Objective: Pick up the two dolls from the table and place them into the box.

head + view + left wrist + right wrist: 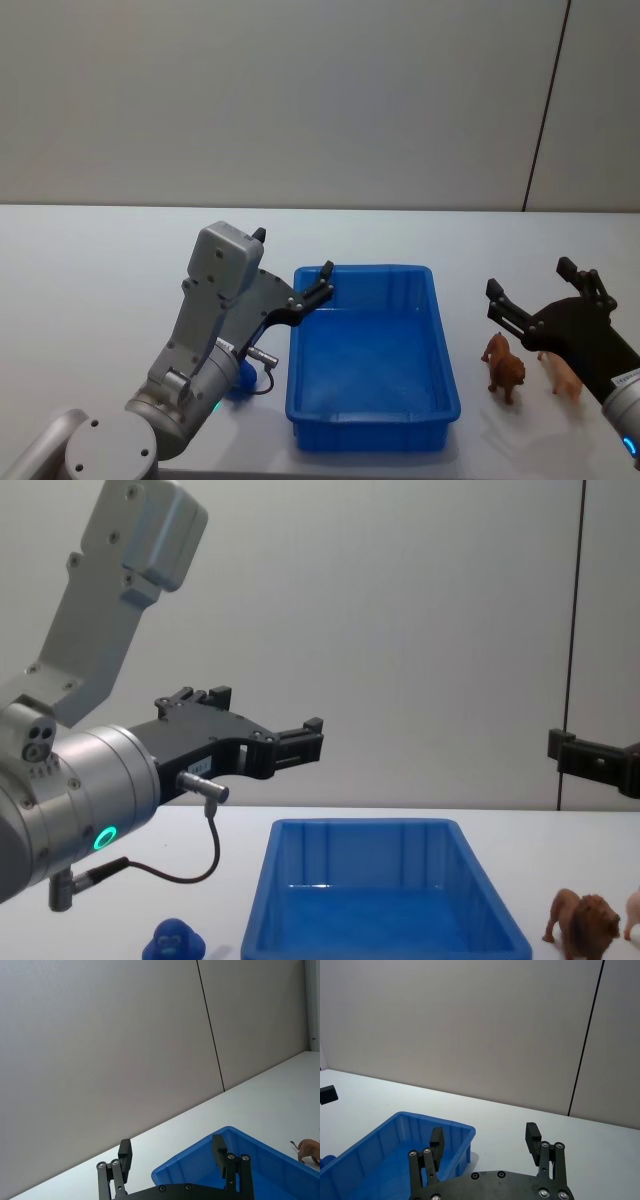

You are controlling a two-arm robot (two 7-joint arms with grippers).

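The blue box [370, 362] stands mid-table with nothing in it. My left gripper [292, 252] hovers open above the box's far left corner, nothing between its fingers [218, 1145]. A rounded blue doll [172, 943] sits on the table left of the box, half hidden under the left arm in the head view. To the right of the box stand a brown lion doll [503, 365] and a small pale pink animal [563, 376]. My right gripper [530, 277] is open and raised just behind and above these two, holding nothing.
The white table [100, 270] runs back to a grey wall. A cable [190, 865] loops under the left wrist. There is free tabletop behind the box and at far left.
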